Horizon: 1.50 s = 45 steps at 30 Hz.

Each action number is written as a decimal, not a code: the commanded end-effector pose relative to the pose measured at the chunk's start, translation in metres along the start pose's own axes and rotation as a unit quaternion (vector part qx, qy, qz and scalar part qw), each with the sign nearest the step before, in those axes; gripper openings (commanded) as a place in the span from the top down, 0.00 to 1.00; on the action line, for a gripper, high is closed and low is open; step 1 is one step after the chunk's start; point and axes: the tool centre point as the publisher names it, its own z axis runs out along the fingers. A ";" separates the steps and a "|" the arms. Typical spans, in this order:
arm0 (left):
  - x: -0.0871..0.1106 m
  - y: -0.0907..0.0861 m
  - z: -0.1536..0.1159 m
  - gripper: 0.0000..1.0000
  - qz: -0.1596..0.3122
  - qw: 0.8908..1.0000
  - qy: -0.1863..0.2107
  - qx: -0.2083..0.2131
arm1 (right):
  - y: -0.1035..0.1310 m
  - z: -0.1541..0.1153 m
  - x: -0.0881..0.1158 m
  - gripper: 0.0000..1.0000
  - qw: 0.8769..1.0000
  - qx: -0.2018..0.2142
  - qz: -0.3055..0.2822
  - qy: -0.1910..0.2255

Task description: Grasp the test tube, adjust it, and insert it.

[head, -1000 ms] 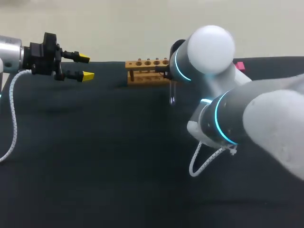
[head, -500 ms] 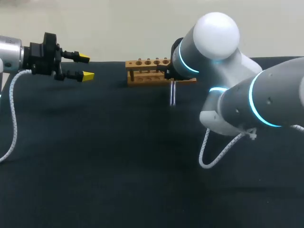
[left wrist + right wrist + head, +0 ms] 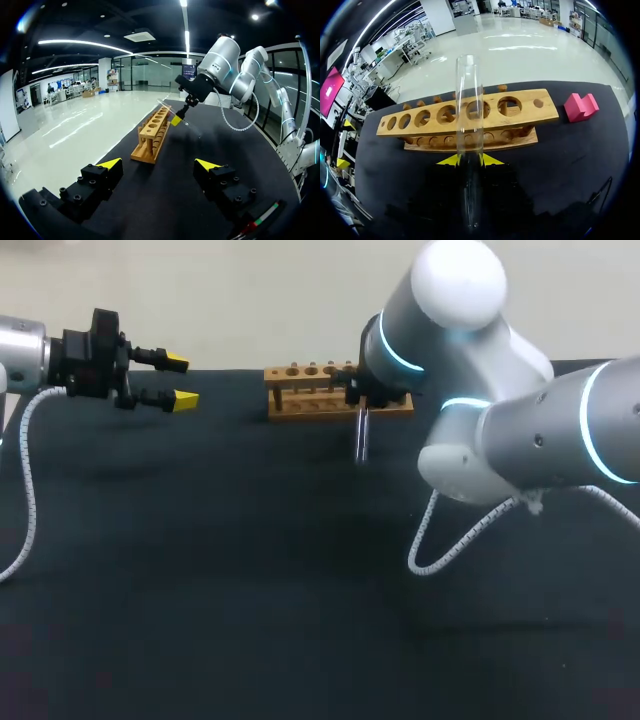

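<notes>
A clear glass test tube [image 3: 361, 436] hangs upright just in front of the wooden rack [image 3: 310, 390] at the table's far side. My right gripper [image 3: 357, 406] is shut on it. In the right wrist view the test tube [image 3: 469, 120] stands up between the yellow fingertips [image 3: 451, 160], and the rack [image 3: 542, 114] with its row of holes lies just ahead. My left gripper [image 3: 180, 381] stays open and empty at the far left, well away from the rack. In its own view the left gripper [image 3: 157, 165] faces the rack [image 3: 152, 134] and my right gripper [image 3: 177, 119].
A pink block [image 3: 580, 106] lies on the black table beside the rack's end, off to the side of the tube. My right arm's elbow and forearm [image 3: 500, 430] loom over the table's right half. White cables [image 3: 440, 540] hang from both arms.
My right arm's forearm has swung up and to the right, while the test tube stayed nearly in place in front of the rack. The left arm has not moved.
</notes>
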 end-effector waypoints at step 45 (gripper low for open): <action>0.001 -0.002 -0.001 0.00 0.002 1.000 -0.002 -0.003 | -0.002 -0.112 0.011 1.00 0.978 0.069 0.058 -0.186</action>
